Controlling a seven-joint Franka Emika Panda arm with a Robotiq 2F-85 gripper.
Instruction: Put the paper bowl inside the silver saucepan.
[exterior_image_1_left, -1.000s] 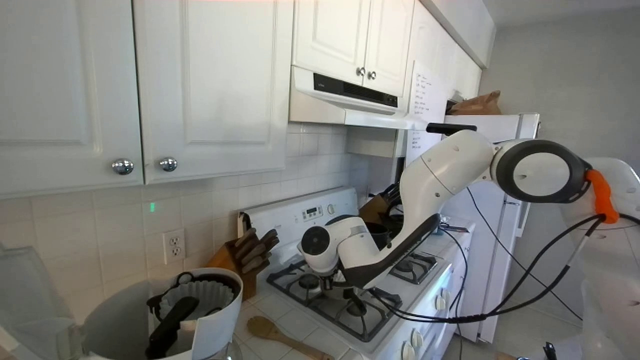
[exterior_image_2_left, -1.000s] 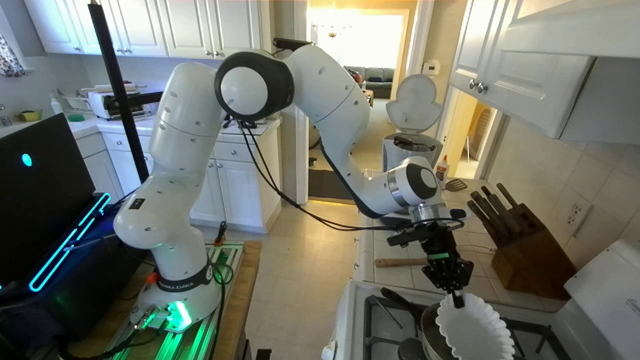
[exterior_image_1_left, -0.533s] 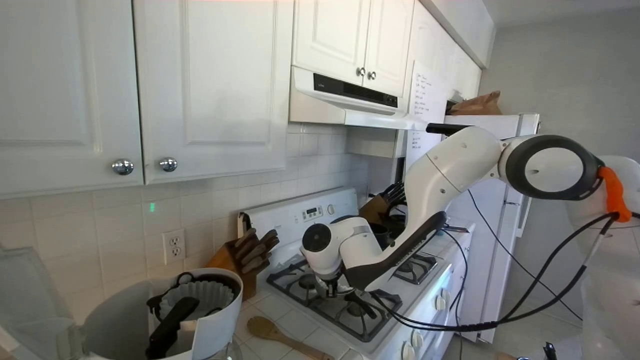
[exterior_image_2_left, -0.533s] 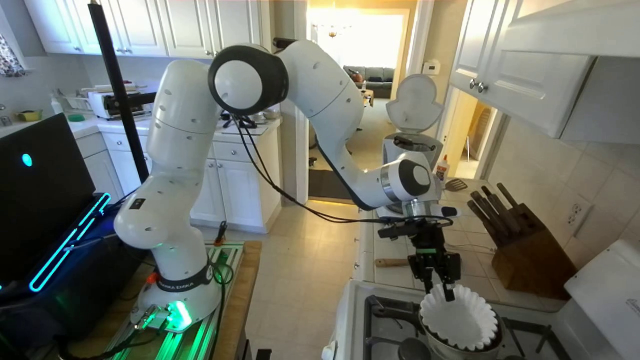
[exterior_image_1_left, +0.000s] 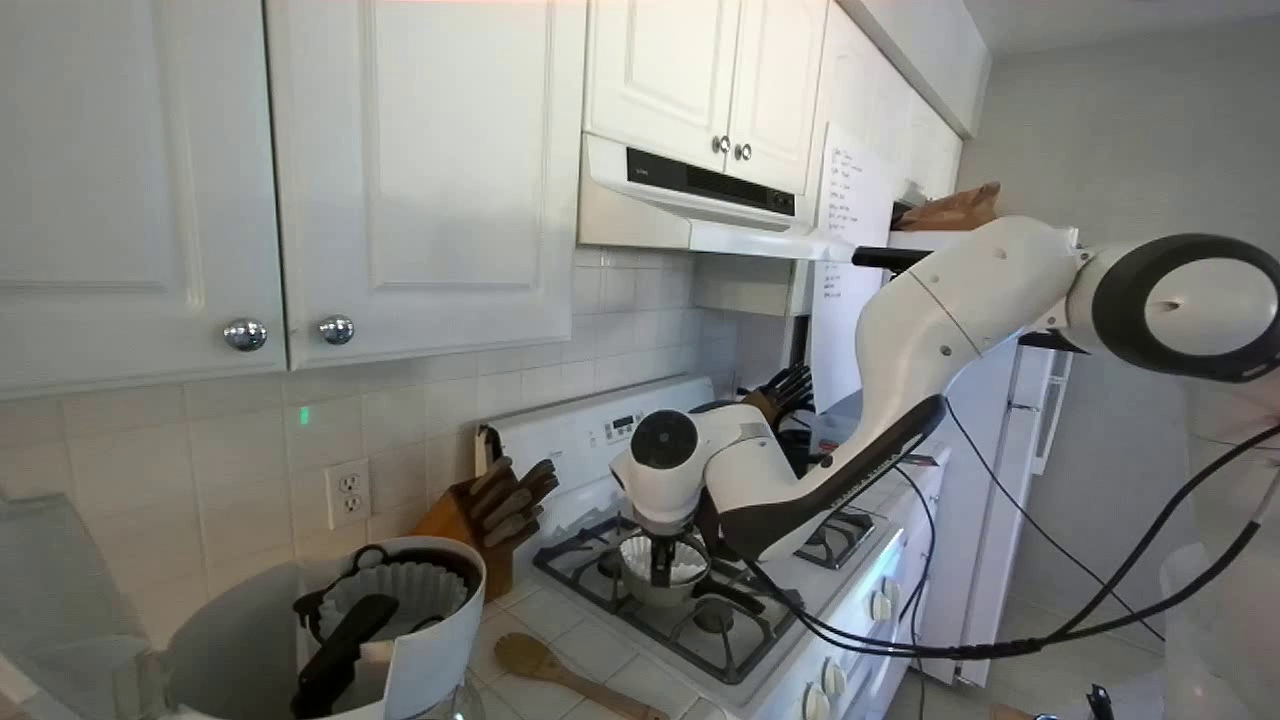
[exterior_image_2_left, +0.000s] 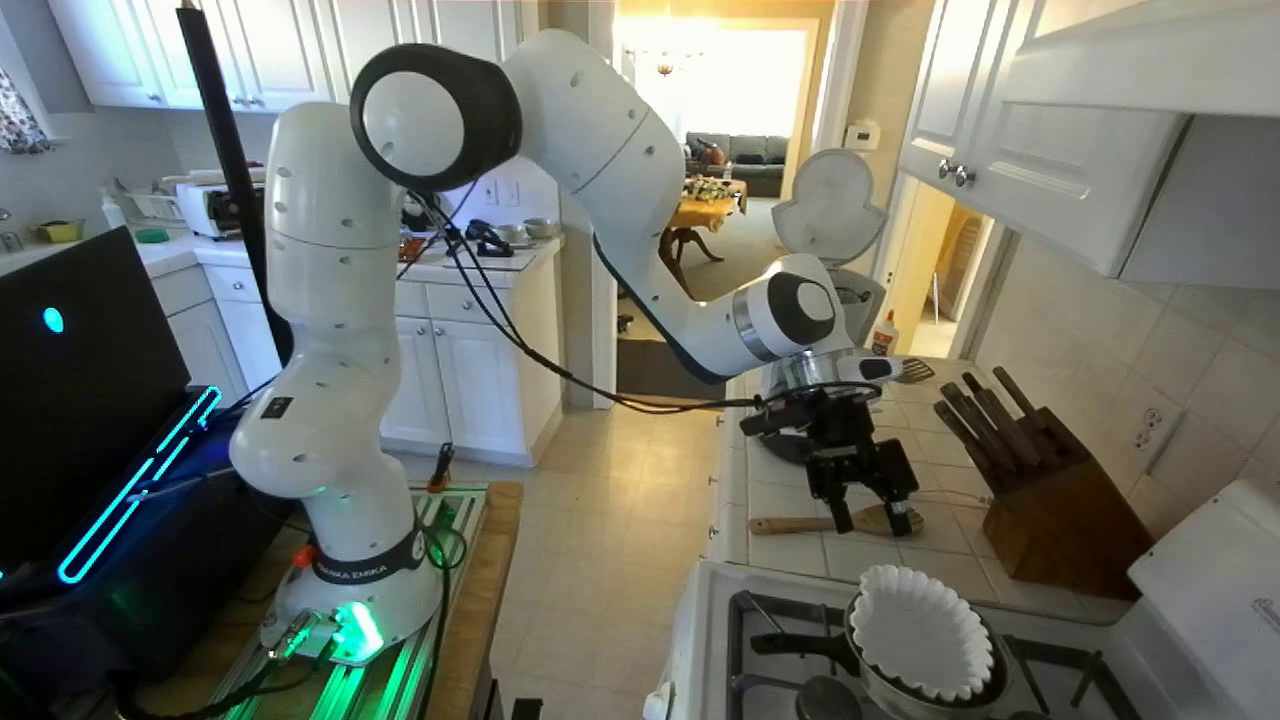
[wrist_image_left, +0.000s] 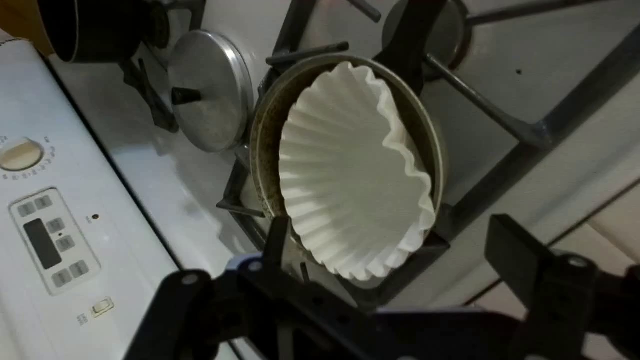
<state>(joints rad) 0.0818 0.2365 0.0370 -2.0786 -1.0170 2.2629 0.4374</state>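
The paper bowl (wrist_image_left: 360, 175), white with a fluted rim, sits within the mouth of the silver saucepan (wrist_image_left: 265, 150). It leans: in an exterior view, one side of the bowl (exterior_image_2_left: 920, 635) stands up above the rim of the saucepan (exterior_image_2_left: 890, 692). The pan rests on a burner, its black handle (wrist_image_left: 415, 30) pointing away from the jaws. Above the pan's edge hovers my gripper (wrist_image_left: 392, 235), its fingers wide apart and nothing between them. Clear air shows between the gripper (exterior_image_2_left: 877, 525) and the bowl. An exterior view has the gripper (exterior_image_1_left: 662, 575) partly covering the bowl.
A metal lid (wrist_image_left: 210, 95) and a dark pot (wrist_image_left: 95, 25) are near the pan on the stove. Beside the stove stand a knife block (exterior_image_2_left: 1050, 500) and a wooden spoon (exterior_image_1_left: 560, 670) on the tiles. A container of utensils (exterior_image_1_left: 440, 650) is in the foreground.
A second ago the jaws pinched the bowl's rim over the pan. They have opened and let go, the bowl has come down into the pan, and the gripper has risen away from it.
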